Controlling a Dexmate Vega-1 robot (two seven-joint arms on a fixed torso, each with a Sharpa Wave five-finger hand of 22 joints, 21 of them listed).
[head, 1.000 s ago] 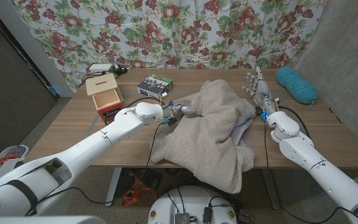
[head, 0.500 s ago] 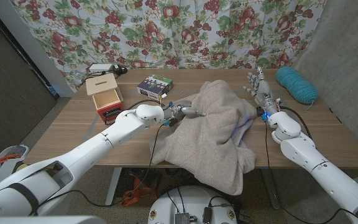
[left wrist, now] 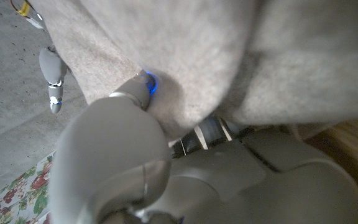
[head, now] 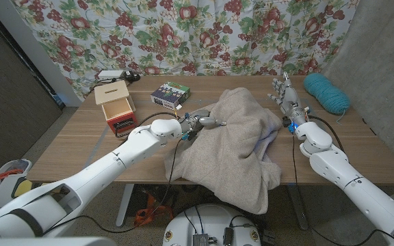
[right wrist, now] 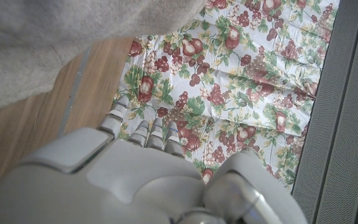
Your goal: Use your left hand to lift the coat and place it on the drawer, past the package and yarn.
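Coat — beige and heavy, heaped over the middle of the desk with one side hanging off the near edge. Left hand sits at its left fold; against a second ago the arm has slid a little toward the cloth and the near hem hangs about where it was — hardly any lift yet. In the left wrist view the fingers press into the fabric with cloth bunched around them, so it looks like a pinch on the coat, just begun.

Right hand waits by the coat's far right side, fingers upright and apart, holding nothing, unchanged.

Drawer, the small wooden box at the left, and package beside it lie on the path; yarn sits far right. Judgement: grasp stage, whole carry still ahead.
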